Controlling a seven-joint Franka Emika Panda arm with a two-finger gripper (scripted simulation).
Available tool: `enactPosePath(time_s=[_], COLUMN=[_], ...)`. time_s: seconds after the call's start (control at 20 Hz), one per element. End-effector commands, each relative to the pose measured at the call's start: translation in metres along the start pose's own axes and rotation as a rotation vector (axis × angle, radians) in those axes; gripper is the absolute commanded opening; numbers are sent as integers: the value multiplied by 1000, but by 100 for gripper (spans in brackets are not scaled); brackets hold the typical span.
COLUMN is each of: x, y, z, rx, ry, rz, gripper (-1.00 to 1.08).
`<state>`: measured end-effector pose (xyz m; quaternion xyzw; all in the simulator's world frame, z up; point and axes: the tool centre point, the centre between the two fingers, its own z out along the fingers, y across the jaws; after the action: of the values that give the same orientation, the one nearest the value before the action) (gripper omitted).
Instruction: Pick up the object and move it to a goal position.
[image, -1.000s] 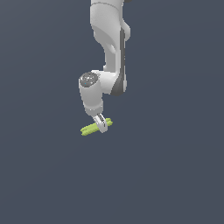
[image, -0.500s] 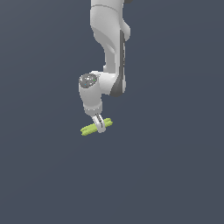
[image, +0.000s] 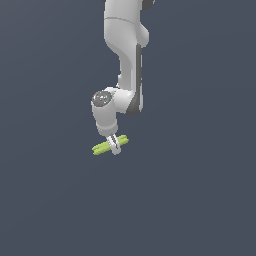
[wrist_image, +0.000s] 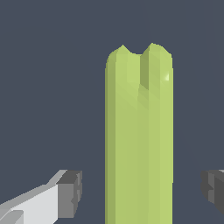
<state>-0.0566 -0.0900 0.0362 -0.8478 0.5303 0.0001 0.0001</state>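
Exterior view: flat dark slate-grey surface (image: 200, 200) fills the whole scene, no edges, walls or horizon visible. White arm (image: 127, 60) comes down from the top of the frame, wrist bent, gripper (image: 115, 147) pointing down at the lime-green rod (image: 102, 147). Bare surface all around the jaws on every side.

Rod lies roughly flat, slightly tilted, one end sticking out past the jaws toward the exterior view's left, a shorter bit showing on the other side. Gripper sits over the rod nearer that shorter end, crossing it.

Wrist view: rod (wrist_image: 139, 140) runs lengthwise between the two fingers, far end notched. Dark pads (wrist_image: 70, 192) sit either side of it with a clear gap of grey surface showing on both sides, so the jaws are spread apart and not touching the rod. Rod sits a little closer to one pad than dead centre. Whether it rests on the surface cannot be told.
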Motion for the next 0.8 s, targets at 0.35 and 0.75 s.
enactPosePath(time_s=[0.35, 0.75], x=[0, 0], y=[0, 0], z=[22, 22], rx=[0, 0], ry=[0, 0], rz=[2, 2], gripper=[-100, -100])
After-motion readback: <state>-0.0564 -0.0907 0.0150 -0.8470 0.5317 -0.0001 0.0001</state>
